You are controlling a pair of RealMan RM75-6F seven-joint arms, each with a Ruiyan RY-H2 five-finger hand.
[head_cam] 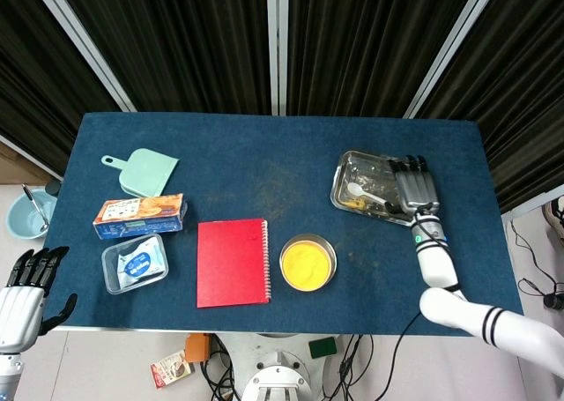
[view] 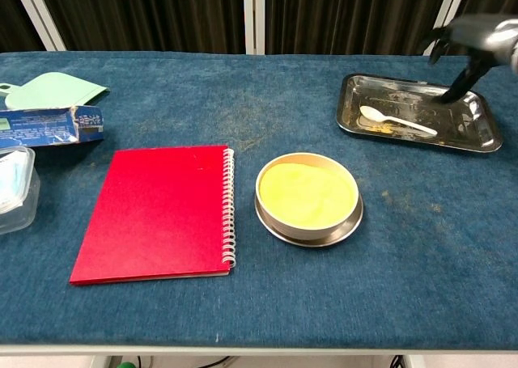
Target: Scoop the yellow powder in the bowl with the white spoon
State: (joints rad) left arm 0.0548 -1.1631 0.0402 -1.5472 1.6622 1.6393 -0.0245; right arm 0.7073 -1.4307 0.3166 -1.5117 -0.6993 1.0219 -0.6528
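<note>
Table in blue cloth carries a metal tray where the white spoon lies free, then the bowl of yellow powder. Right hand hovers spread over the tray; left hand hangs spread off-table.

A bowl of powder sits near the front edge of the table, with a notebook just beside it on the left. A tray lies toward the back right corner with a spoon in it. By the left edge lie a dustpan, a box in front of it, then a plastic tub nearest the front.
</note>
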